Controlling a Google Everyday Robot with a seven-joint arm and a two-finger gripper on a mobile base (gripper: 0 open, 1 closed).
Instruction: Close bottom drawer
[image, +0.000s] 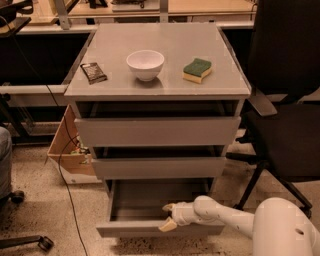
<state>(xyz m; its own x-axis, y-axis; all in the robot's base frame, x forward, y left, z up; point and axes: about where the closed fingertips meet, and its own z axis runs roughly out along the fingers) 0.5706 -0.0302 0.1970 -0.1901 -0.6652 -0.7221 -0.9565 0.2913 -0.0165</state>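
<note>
The bottom drawer (145, 202) is the lowest of three grey drawers in the cabinet and stands pulled out, its plain grey tray open to view. Its slim front panel (130, 230) runs along the near edge. My gripper (168, 216) comes in from the lower right on a white arm (225, 217). Its tan fingertips (167, 225) sit at the drawer's front panel, right of middle, one finger inside the tray and one at the panel's top edge. The two drawers above stick out a little.
A white bowl (145, 64), a green and yellow sponge (197, 69) and a dark snack packet (93, 72) lie on the cabinet top (160, 85). A black office chair (285, 130) stands to the right. A cardboard box (67, 150) sits at the left.
</note>
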